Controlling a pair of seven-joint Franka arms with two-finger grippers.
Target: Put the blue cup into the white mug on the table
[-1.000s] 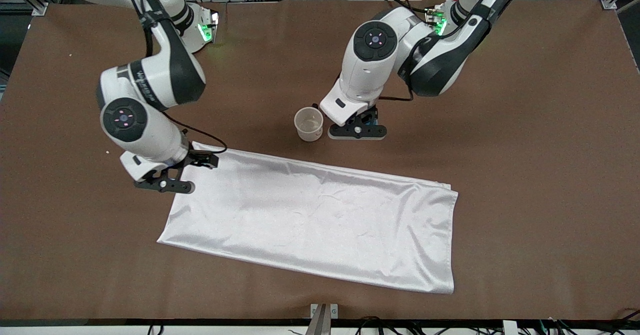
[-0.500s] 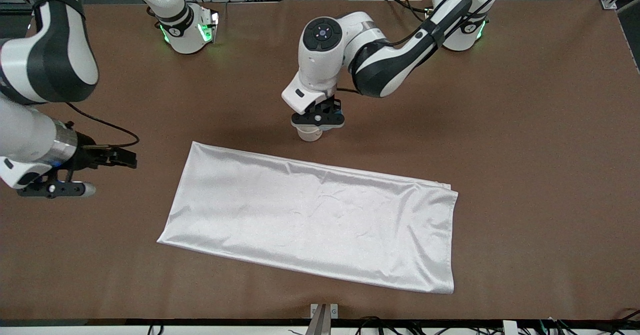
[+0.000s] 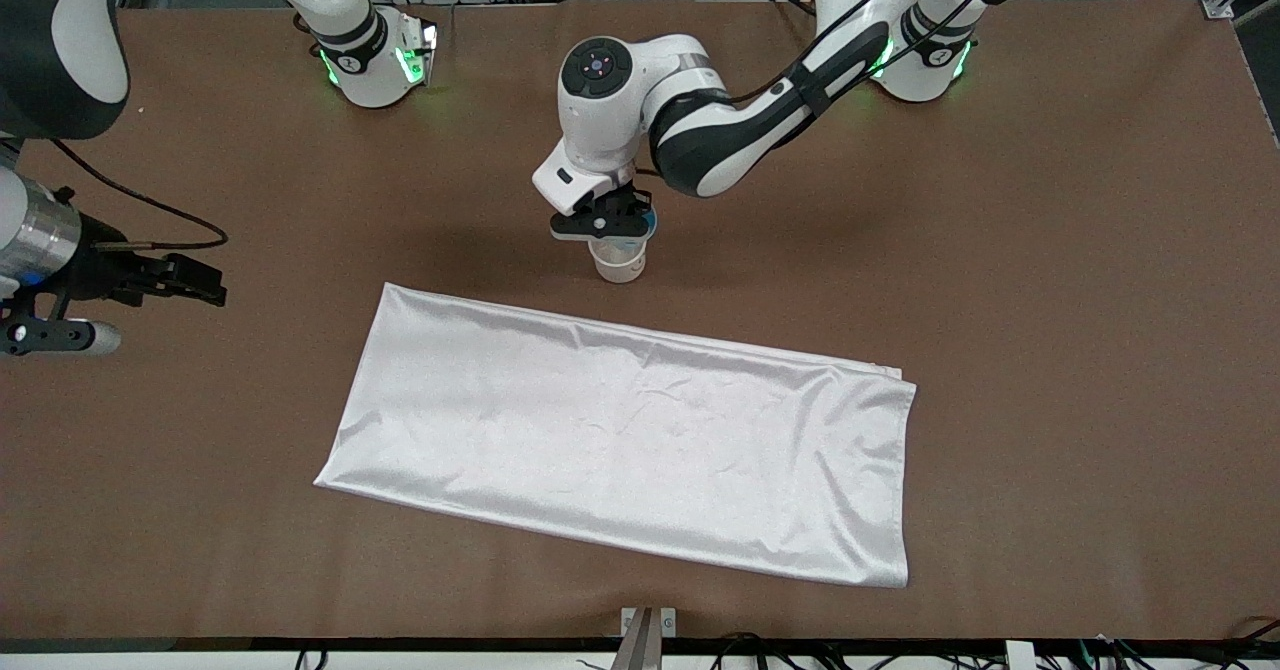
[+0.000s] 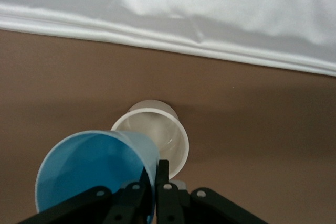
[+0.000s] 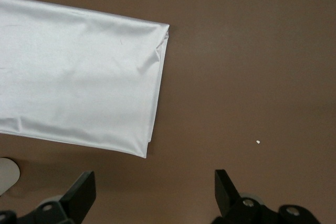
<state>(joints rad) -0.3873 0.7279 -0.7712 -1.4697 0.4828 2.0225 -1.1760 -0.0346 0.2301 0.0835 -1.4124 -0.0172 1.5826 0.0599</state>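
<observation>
Blue cup [image 4: 94, 174]: pinched at its rim by the left hand [image 3: 603, 224], held in the air just over the white mug [image 3: 619, 261], which stands upright on the brown worktop [image 3: 1050, 280] just beside the white satin cloth's [image 3: 640, 450] edge. Right hand [image 3: 60, 335]: fingers spread wide, holding nothing, waiting over the worktop's right-arm end, well apart from the mug.

Left gripper [image 3: 604, 228] carries translucent bright-blue plastic cup [image 4: 94, 174] from beside to over off-white cylindrical mug [image 3: 619, 261]; right gripper [image 3: 45, 335] retreats off white satin cloth [image 3: 620, 440] to table edge.
</observation>
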